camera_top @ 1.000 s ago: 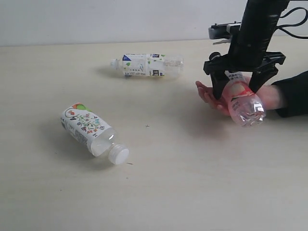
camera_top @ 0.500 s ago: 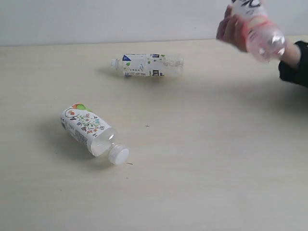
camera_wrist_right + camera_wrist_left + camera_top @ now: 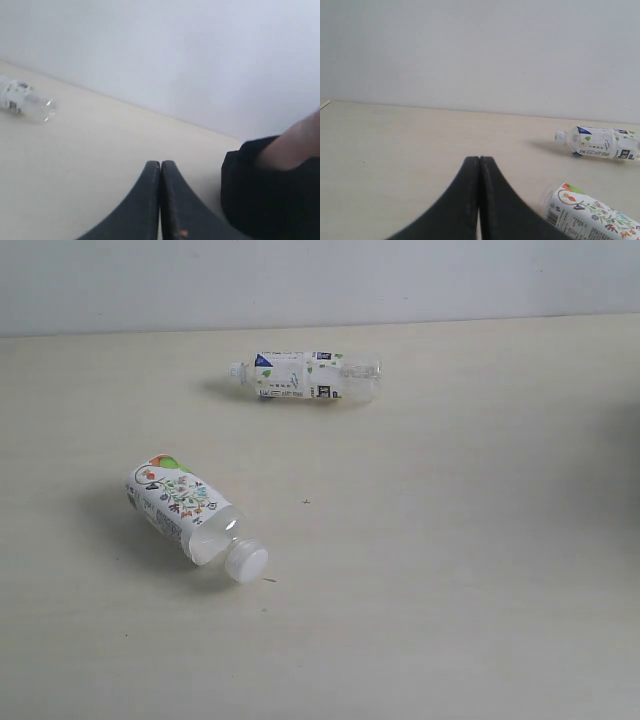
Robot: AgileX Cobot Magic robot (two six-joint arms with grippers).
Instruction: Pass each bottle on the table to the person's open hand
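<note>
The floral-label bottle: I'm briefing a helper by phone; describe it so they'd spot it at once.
On the table, look near the left in the exterior view: the floral bottle lies on its side. Unlike the far bottle with green-and-blue marks, its label shows colourful flowers and its white cap points toward the camera.

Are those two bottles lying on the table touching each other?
Apart. The exterior view shows the floral bottle nearer the camera and the green-leaf bottle farther back, with a plain stretch of bare table between them.
</note>
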